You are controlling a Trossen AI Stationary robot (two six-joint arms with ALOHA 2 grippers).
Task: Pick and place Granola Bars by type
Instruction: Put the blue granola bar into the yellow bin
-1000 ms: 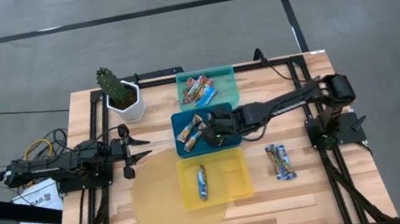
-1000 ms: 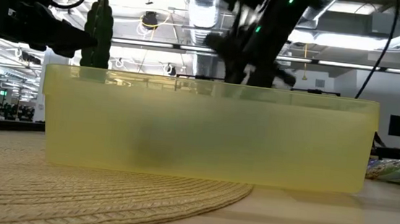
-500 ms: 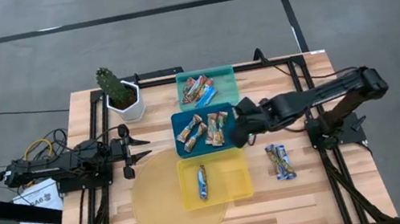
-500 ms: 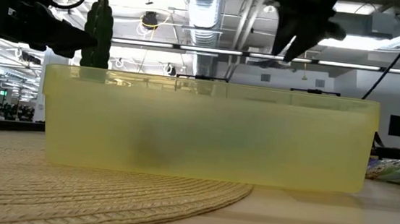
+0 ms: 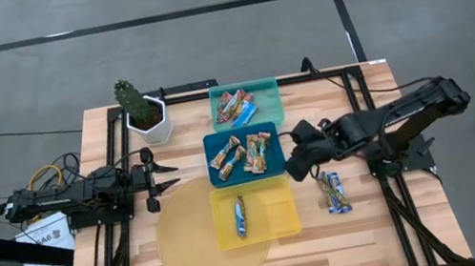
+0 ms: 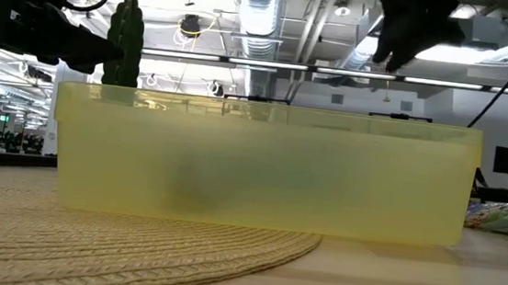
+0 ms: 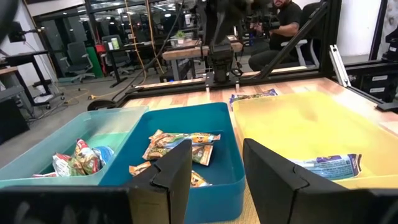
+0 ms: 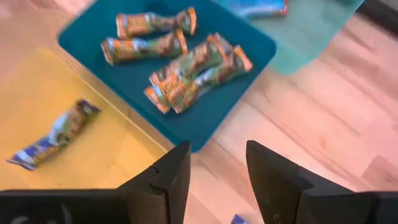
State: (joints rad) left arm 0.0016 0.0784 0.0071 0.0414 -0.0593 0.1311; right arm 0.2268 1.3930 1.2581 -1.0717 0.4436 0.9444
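Nearest the table's front edge, the yellow tray (image 5: 256,213) at 6 o'clock sits partly on a round woven mat (image 5: 198,255) and holds one blue-white granola bar (image 5: 241,215); another pair of blue-white bars (image 5: 330,191) lies on bare wood at 4 o'clock. The right gripper (image 5: 294,168) hovers released and empty beside the blue tray (image 5: 242,154) of tan-brown bars (image 5: 243,154). The left gripper (image 5: 166,177) waits released at 9 o'clock. Farthest, the teal tray (image 5: 246,103) holds red-multicolour bars (image 5: 235,107), a potted cactus (image 5: 139,110) at 11 o'clock. No wrapper writing is legible.

No text or label is legible on anything here.
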